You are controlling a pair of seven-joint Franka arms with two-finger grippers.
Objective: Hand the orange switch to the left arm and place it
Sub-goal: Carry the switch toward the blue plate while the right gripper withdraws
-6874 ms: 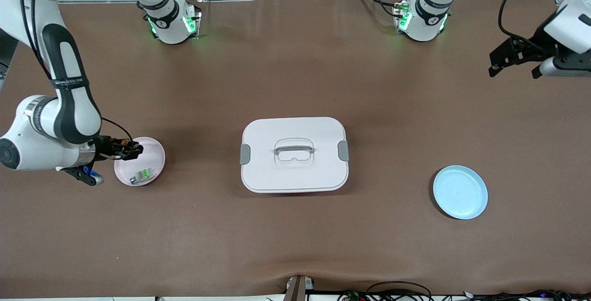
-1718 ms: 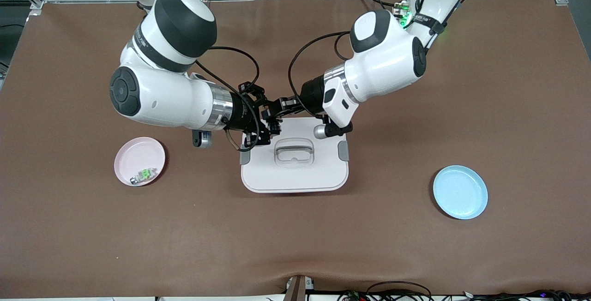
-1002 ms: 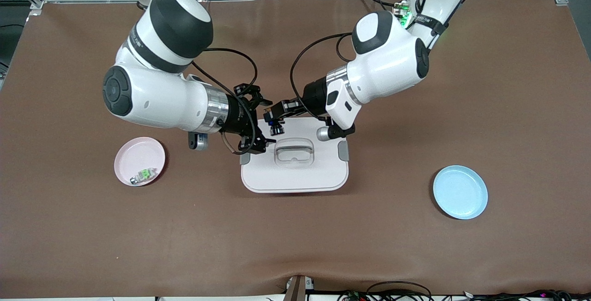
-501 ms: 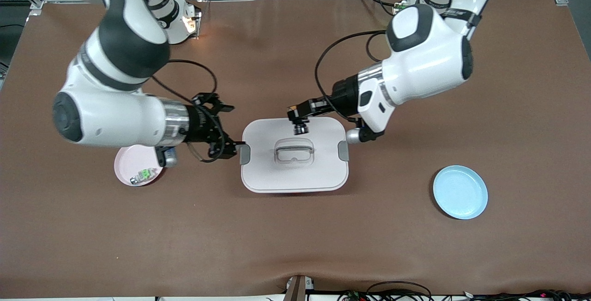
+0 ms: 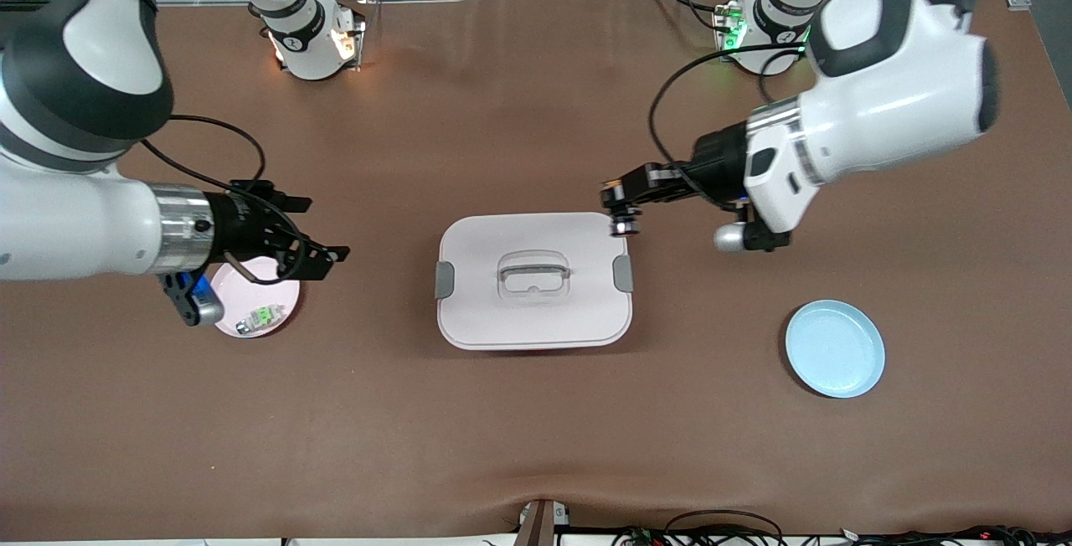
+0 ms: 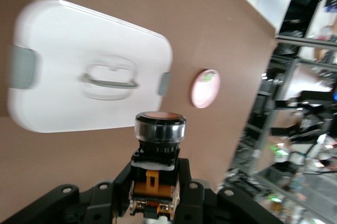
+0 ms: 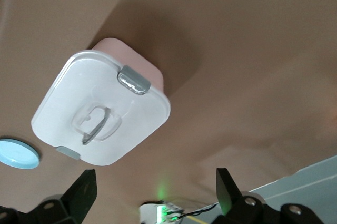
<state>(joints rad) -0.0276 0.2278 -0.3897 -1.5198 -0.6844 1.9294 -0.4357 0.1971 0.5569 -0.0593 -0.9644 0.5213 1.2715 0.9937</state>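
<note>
The orange switch [image 5: 621, 224] hangs in the air, black-bodied with its round cap pointing down, and my left gripper [image 5: 620, 197] is shut on it. Together they are over the corner of the white box [image 5: 502, 320] at the left arm's end. In the left wrist view the orange switch [image 6: 158, 150] sits between the fingers of the left gripper [image 6: 157, 195], with the box [image 6: 63, 97] below it. My right gripper [image 5: 323, 229] is open and holds nothing, over the table between the pink plate [image 5: 280, 291] and the box. The right wrist view shows both its fingers [image 7: 81, 192] spread wide, the box [image 7: 68, 108] farther off.
A green and silver switch [image 5: 260, 316] lies in the pink plate. A blue plate [image 5: 835, 348] sits toward the left arm's end of the table, nearer the camera than the box. The box has grey side clips [image 5: 622, 273] and a top handle [image 5: 533, 270].
The left gripper has carried the switch from over the box's middle to its corner at the left arm's end. The open right gripper has drawn back toward the pink plate.
</note>
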